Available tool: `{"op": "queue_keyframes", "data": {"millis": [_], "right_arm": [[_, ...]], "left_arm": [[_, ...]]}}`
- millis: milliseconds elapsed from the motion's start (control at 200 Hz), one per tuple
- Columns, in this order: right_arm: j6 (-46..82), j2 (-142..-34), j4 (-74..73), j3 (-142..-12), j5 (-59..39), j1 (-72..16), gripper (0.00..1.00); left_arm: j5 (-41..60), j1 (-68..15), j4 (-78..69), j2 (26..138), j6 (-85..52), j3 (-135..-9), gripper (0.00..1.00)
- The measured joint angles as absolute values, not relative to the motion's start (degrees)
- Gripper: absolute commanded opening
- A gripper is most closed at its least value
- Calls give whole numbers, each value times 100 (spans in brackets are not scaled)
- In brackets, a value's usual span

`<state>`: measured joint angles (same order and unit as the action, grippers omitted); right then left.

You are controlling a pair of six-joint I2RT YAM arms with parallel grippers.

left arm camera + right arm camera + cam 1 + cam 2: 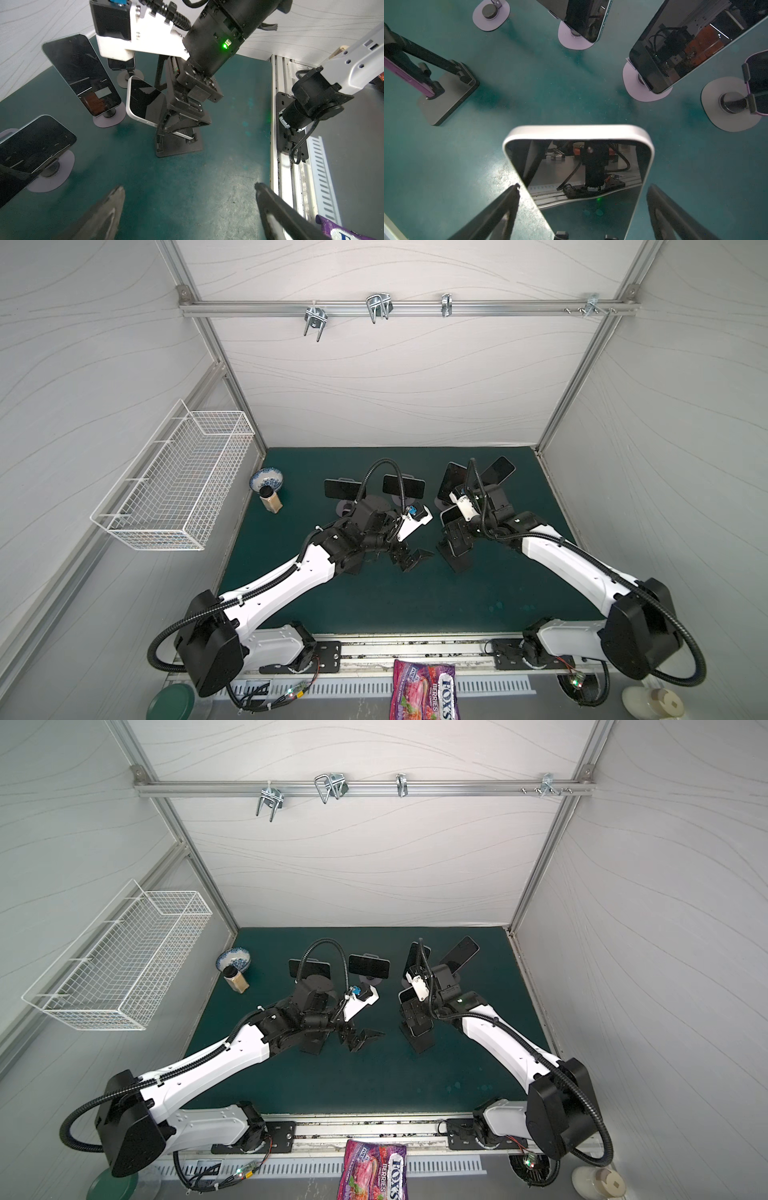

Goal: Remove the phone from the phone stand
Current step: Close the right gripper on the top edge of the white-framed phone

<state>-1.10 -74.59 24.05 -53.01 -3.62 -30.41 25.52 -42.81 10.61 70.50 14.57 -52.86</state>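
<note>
Near edge: candy bag [424,691]. Mid-mat: left gripper [189,188], jaws wide and empty above the green mat [166,197]; right gripper [584,187], jaws wide, straddling the white-edged phone [579,133], which leans in its black phone stand [180,146]; contact not discernible. Beyond: other mounted phones [403,485]; bowl [268,479] at far left.

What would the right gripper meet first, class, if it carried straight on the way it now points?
The right gripper, jaws open, straddles the white-edged phone, so its palm would likely meet that phone first; the fingertips may reach the black stand base, though depth is unclear.
</note>
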Motion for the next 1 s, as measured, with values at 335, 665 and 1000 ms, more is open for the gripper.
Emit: {"op": "queue_keyframes", "data": {"millis": [335, 665, 1000], "right_arm": [[-115, -7533, 2318, -5332, -364, -3041, 95], [-139, -7570, 2270, -5352, -364, -3041, 92], [-161, -7605, 2257, -5352, -375, -3041, 84]], "left_arm": [[2578, -4313, 1061, 7094, 1441, -5290, 99], [2593, -4331, 1059, 7155, 1433, -5290, 99], [2593, -4403, 1055, 7234, 1424, -5290, 99]]}}
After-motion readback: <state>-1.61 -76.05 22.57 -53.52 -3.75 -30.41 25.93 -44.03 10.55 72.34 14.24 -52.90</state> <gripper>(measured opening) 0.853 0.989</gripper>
